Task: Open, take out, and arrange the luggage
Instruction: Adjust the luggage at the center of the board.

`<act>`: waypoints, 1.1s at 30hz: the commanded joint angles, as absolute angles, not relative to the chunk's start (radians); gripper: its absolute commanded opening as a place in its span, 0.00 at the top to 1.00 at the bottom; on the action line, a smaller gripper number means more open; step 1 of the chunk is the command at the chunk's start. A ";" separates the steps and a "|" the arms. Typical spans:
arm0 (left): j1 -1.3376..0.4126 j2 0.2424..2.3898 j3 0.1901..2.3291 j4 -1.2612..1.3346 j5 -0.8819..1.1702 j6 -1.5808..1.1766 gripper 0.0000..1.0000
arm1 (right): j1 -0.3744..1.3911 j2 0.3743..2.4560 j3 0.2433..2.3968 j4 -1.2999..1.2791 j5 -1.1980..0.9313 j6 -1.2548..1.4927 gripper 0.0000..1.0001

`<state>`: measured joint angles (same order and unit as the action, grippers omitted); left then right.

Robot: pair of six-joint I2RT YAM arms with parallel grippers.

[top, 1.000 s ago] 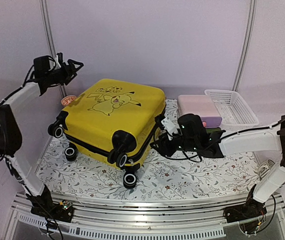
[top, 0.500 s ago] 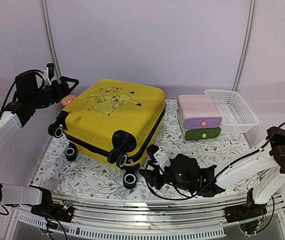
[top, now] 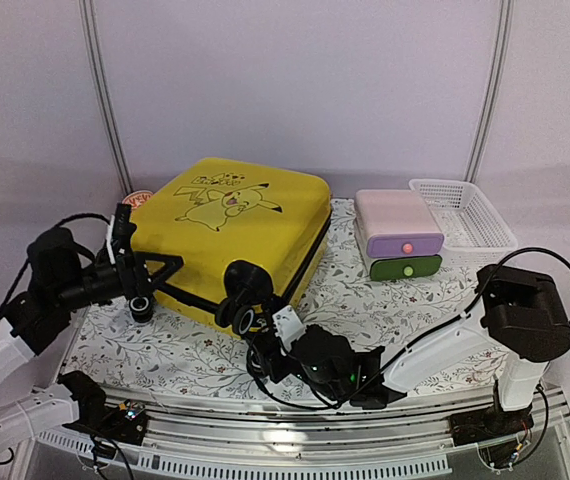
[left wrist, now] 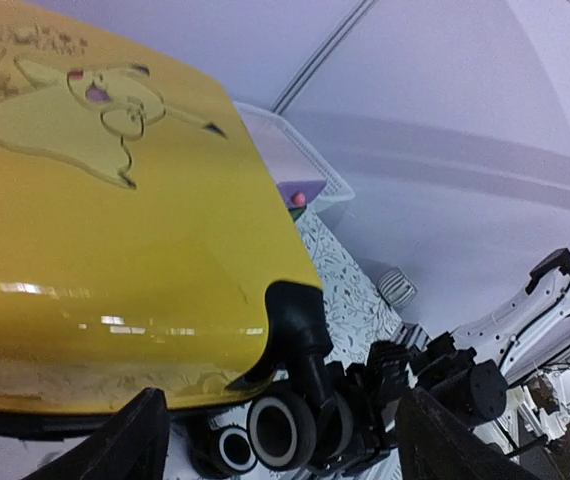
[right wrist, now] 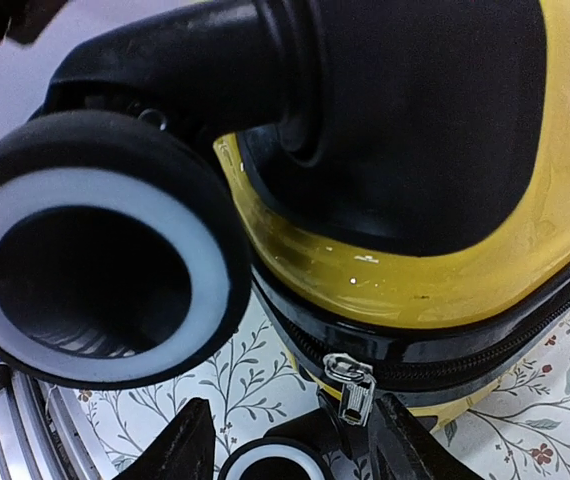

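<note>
The luggage is a glossy yellow suitcase lying flat and zipped shut on the floral mat, Pikachu drawing up, black wheels toward me. My left gripper hangs high at its left front side, open and empty; in the left wrist view the yellow shell and a black wheel fill the space ahead of the gripper. My right gripper is at the front wheel corner, open. In the right wrist view a silver zipper pull sits between its fingers, close to the right one, under a big wheel.
A pink-and-green drawer box stands right of the suitcase, with a white mesh basket behind it. A small round item lies behind the suitcase's left corner. The metal rail runs along the near table edge.
My left arm moved forward and slightly down from the back left, still high, to beside the suitcase's left wheels. My right arm swept from the suitcase's right side round to its front wheel corner.
</note>
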<state>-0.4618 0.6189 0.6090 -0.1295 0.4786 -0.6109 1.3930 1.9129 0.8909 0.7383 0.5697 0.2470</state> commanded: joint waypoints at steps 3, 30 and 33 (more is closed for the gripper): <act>-0.647 0.559 0.433 -0.016 0.414 -0.740 0.20 | 1.389 1.877 0.823 0.848 0.599 0.205 0.45; -0.739 1.197 0.333 0.713 0.199 -0.840 0.18 | 1.020 1.800 0.806 0.805 0.159 0.240 0.38; -0.734 1.281 0.367 0.779 0.228 -0.837 0.19 | 1.022 1.756 0.768 0.808 0.167 0.235 0.38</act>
